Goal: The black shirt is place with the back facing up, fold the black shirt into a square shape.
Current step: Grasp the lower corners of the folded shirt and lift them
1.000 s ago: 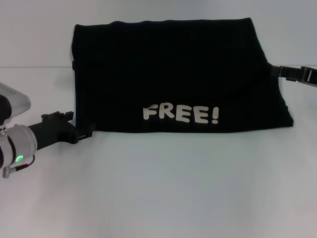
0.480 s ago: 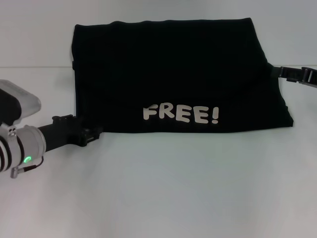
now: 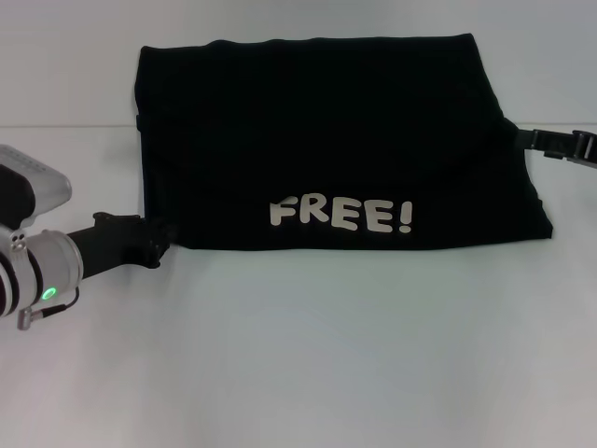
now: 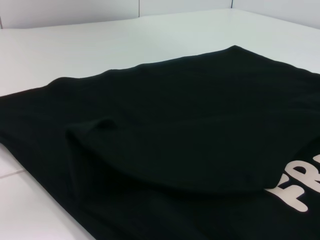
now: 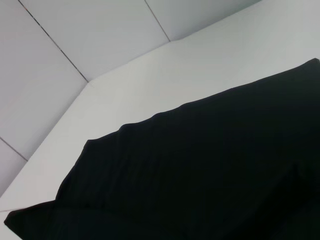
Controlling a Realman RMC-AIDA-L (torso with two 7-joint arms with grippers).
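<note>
The black shirt [image 3: 326, 140] lies folded into a wide rectangle on the white table [image 3: 326, 355], with white "FREE!" lettering [image 3: 340, 215] near its front edge. My left gripper [image 3: 160, 239] is low at the shirt's front left corner, touching or just beside the fabric. My right gripper [image 3: 524, 137] is at the shirt's right edge, about halfway back. The left wrist view shows the shirt [image 4: 190, 135] close up, with a rounded folded layer on top and part of the lettering [image 4: 300, 187]. The right wrist view shows only the shirt [image 5: 200, 170] lying on the table.
The white table runs around the shirt on all sides, with a broad bare stretch in front of it. A pale wall [image 3: 75, 56] rises behind the table. My left arm's silver wrist [image 3: 37, 275] shows a green light.
My left gripper pushed right toward the shirt's front left corner, then drew back a little to the left. The right gripper and the shirt have barely moved.
</note>
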